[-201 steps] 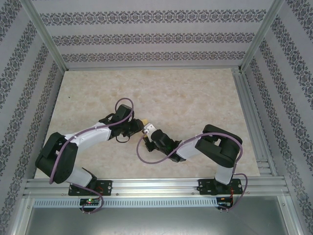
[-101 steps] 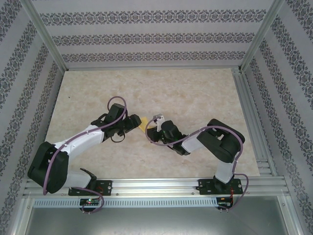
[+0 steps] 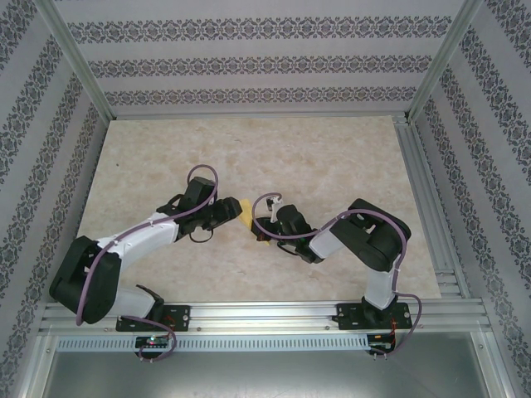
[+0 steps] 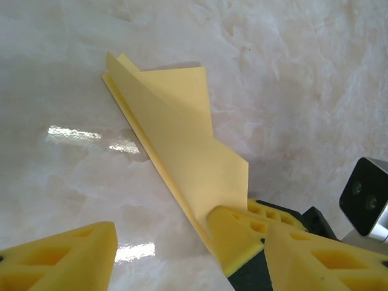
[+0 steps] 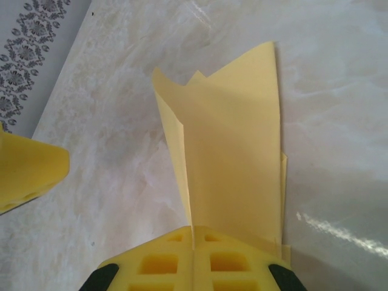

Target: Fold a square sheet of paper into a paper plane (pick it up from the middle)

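The square sheet of paper is folded into a narrow yellow paper plane (image 3: pixel 246 209) with a lengthwise crease, lying low over the table between the two grippers. My right gripper (image 5: pixel 193 233) is shut on its near end, and the folded layers (image 5: pixel 236 157) fan away from the pads. In the left wrist view the plane (image 4: pixel 182 139) runs up to the left from the right gripper's fingers (image 4: pixel 239 233). My left gripper (image 4: pixel 191 242) is open, its fingers standing either side of that held end without touching the paper. One left finger (image 5: pixel 30 173) shows beside the plane.
The marble-patterned table (image 3: pixel 332 157) has free room at the back and on both sides. An aluminium rail (image 3: pixel 423 191) runs along the right edge and another along the near edge. Patterned walls close in the back and sides.
The left arm has shifted slightly over the table. The right gripper has turned and shifted slightly right. The yellow paper has come into fuller sight between the two grippers.
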Controlling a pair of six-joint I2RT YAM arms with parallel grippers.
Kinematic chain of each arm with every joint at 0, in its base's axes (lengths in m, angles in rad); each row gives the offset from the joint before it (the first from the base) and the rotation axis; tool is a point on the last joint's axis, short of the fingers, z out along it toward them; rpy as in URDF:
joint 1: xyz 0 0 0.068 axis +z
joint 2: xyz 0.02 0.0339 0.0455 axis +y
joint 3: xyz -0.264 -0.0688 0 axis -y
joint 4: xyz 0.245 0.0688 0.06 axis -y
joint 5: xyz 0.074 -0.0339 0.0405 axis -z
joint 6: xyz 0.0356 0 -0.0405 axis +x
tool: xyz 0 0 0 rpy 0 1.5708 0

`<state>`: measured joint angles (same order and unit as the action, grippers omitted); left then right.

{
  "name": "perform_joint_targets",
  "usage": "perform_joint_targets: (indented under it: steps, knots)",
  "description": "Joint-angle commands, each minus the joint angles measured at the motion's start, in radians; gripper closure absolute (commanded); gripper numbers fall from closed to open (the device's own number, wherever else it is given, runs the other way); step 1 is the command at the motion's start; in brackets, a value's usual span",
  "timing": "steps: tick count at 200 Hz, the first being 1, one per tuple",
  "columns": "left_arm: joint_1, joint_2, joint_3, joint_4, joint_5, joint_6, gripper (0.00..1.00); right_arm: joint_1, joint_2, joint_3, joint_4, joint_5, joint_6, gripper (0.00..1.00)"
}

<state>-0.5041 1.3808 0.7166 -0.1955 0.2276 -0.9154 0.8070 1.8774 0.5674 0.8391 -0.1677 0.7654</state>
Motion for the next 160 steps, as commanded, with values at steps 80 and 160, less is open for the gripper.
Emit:
perform_joint_targets:
  steps: [80,160]
  knots:
    - [0.001,0.125,0.0,0.186,0.129,0.071,0.51,-0.031,0.011,-0.04,0.022,0.007,0.134,1.0]
    - [-0.012,0.233,0.032,0.268,0.181,0.094,0.66,-0.044,0.045,-0.072,0.076,0.013,0.189,1.0]
